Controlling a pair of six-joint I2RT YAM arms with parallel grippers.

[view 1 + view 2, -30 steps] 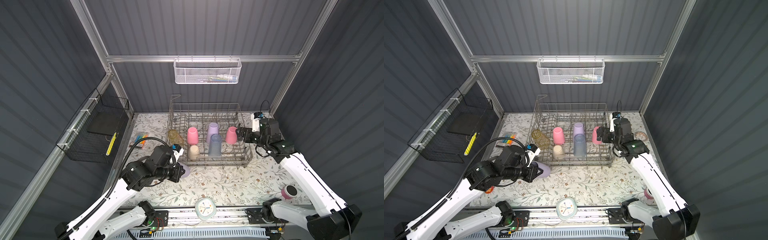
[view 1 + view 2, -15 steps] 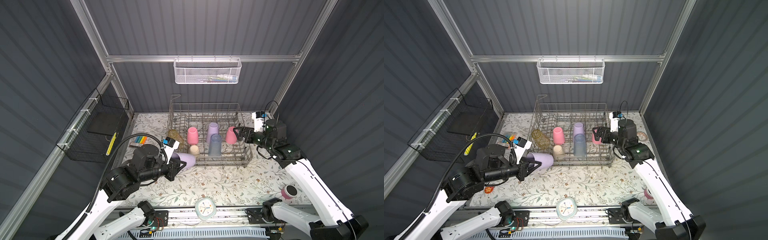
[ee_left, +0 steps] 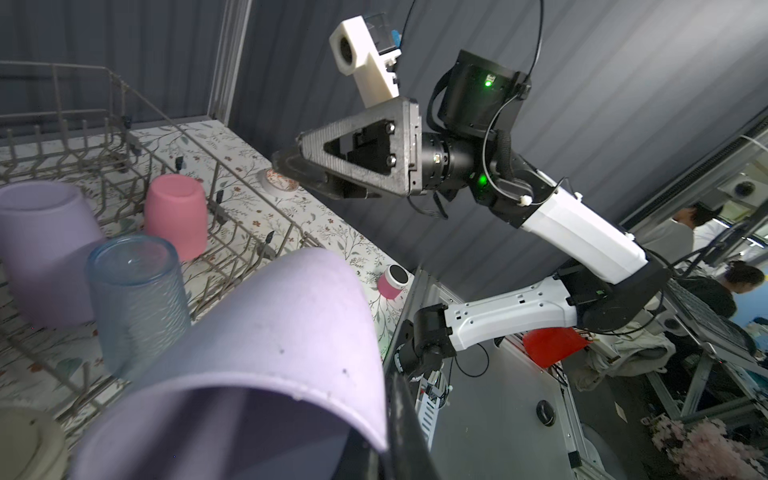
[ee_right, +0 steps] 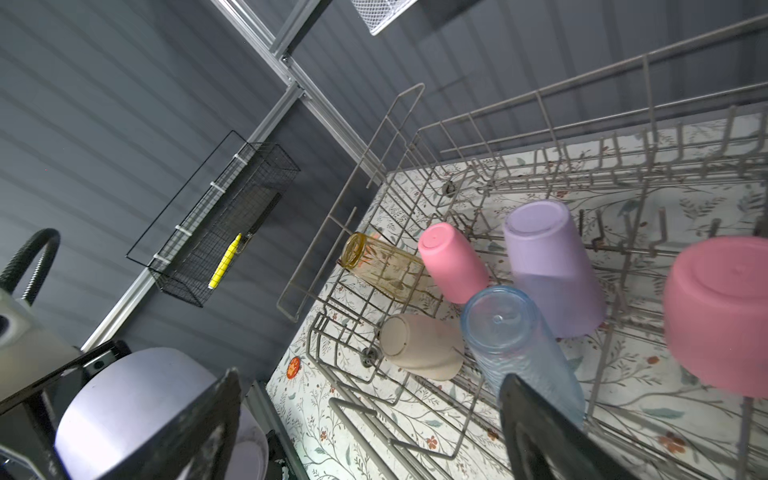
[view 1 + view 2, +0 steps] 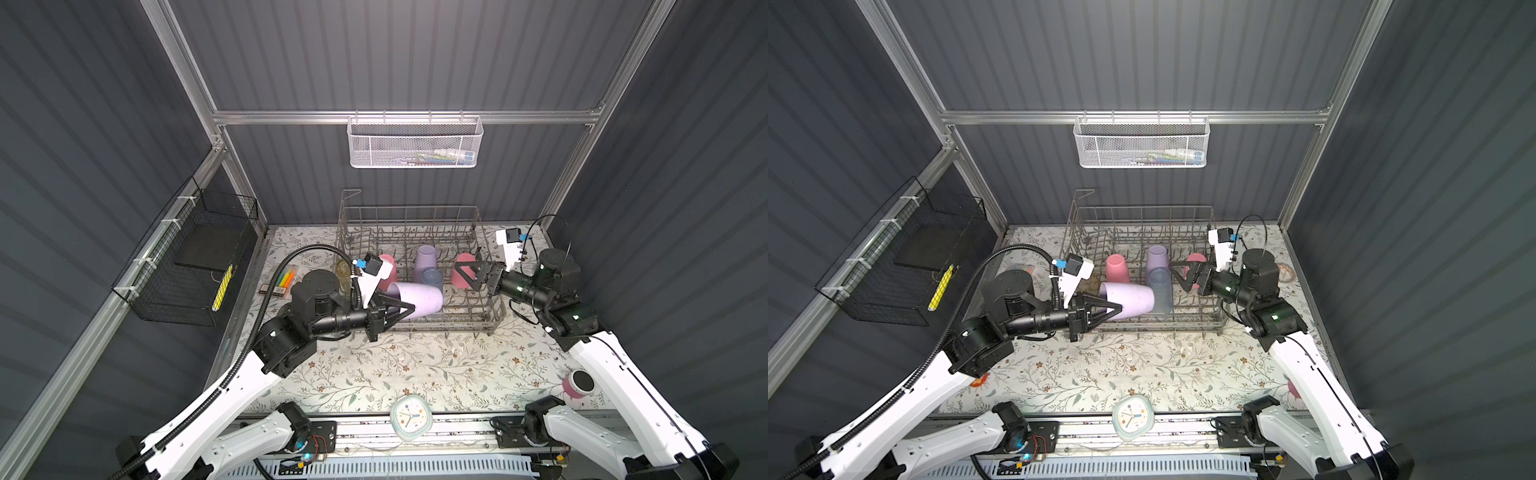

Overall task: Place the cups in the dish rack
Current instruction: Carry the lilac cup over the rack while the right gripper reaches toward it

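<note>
My left gripper is shut on the rim of a lilac cup, one finger inside and one outside. The cup lies on its side in the air over the front middle of the grey wire dish rack. In the left wrist view the held lilac cup fills the foreground at my left gripper. Upside down in the dish rack stand a yellowish glass, a pink cup, a lilac cup, a blue tumbler, a beige cup and a second pink cup. My right gripper hangs open and empty over the rack's right side.
A small pink cylinder with a black end stands at the front right. A clock lies at the table's front edge. Markers lie left of the rack. A white mesh basket and a black wire basket hang on the walls.
My left gripper has lifted the lilac cup off the table and carried it right, over the rack's front middle. The right arm has moved up and left, gripper still open.
</note>
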